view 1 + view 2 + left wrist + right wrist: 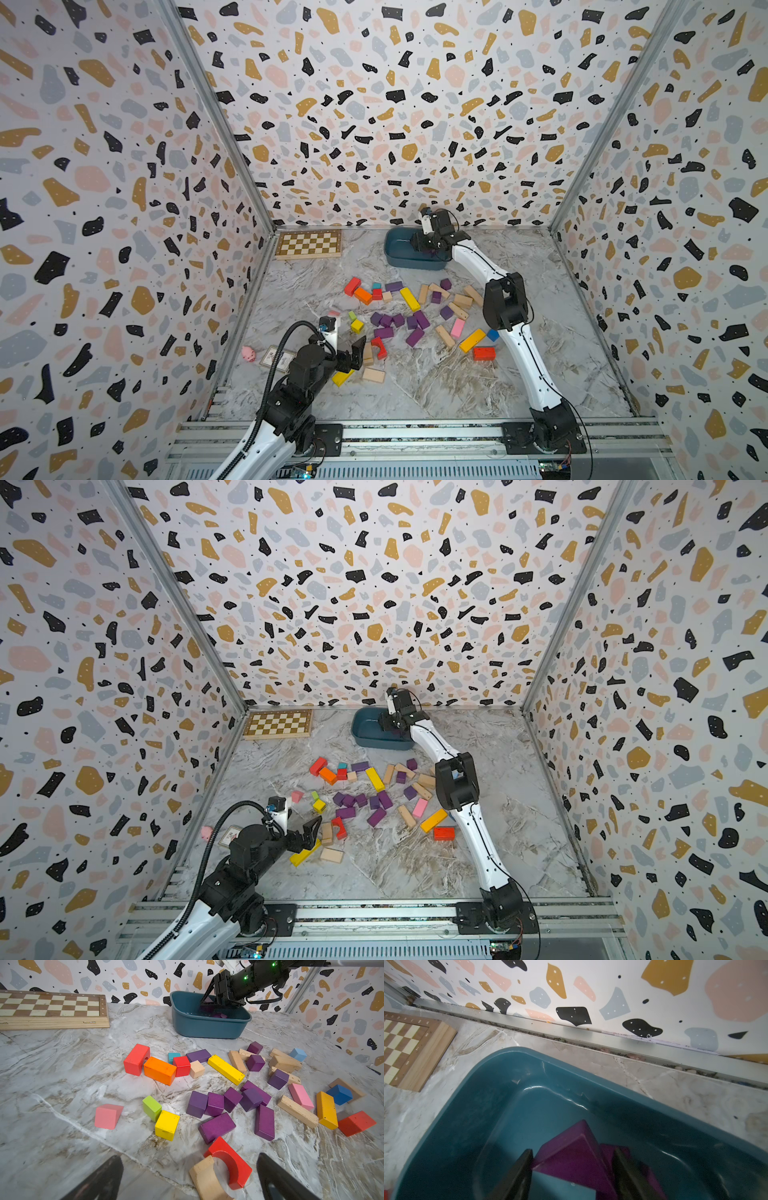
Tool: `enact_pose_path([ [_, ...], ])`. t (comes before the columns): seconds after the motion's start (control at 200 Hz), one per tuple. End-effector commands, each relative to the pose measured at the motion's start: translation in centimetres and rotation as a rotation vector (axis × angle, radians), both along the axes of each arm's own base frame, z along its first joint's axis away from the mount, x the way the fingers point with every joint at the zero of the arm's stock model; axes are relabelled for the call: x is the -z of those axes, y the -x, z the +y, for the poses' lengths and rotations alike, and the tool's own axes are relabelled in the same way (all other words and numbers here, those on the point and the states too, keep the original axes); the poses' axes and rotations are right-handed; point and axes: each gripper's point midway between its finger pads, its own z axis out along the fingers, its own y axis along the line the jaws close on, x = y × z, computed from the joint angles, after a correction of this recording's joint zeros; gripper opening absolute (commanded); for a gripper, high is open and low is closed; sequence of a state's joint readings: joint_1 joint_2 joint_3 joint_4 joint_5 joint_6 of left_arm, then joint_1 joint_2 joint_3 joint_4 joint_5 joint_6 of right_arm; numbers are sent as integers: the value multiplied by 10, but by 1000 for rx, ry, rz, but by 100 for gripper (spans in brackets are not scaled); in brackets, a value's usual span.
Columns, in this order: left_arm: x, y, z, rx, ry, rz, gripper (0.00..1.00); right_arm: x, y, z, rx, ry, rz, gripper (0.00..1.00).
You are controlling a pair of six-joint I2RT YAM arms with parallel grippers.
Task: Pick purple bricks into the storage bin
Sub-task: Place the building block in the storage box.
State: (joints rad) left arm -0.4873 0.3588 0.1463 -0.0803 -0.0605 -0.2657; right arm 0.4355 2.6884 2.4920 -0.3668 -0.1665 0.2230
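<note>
We note right gripper (573,1152) astride a purple wedge (569,1140) in the bin (508,1076), grip unclear. Best open wide, lift straight; left gripper (189,1159) gapes empty.

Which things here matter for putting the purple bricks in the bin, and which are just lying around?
For the job:
- loose purple bricks
- storage bin
- one purple brick between the fingers of the right gripper, over the bin

Just lying about:
- chessboard
- red arch
- yellow bar
- tan blocks
- small pink toy
</note>
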Motion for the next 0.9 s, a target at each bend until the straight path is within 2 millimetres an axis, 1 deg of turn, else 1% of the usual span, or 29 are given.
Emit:
enact_pose_path([
  [0.0,-18,-4,-4,9,27,-56,99,-47,-3,0,-17,-25,-77,66],
  [0.18,-18,-4,-4,10,27,-56,99,-72,-4,-5,-23,-19,-121,75],
  [0.34,-18,-3,-4,13,27,-57,99,-108,-1,-16,-14,-5,-166,78],
  [0.431,-18,-3,-4,13,27,-56,99,-126,4,-29,9,10,-180,80],
  [0.516,-19,-3,-4,14,28,-57,99,-131,8,-50,59,37,-159,81],
  [0.611,-19,-3,-4,14,28,-57,99,-127,15,-78,114,77,-126,82],
  [0.721,-19,-3,-4,13,28,-56,99,-114,24,-107,154,105,-92,82],
  [0.821,-18,-3,-5,16,28,-56,99,-95,31,-126,173,123,-47,82],
  [0.891,-18,-3,-5,14,28,-55,99,-82,35,-132,170,129,-18,81],
])
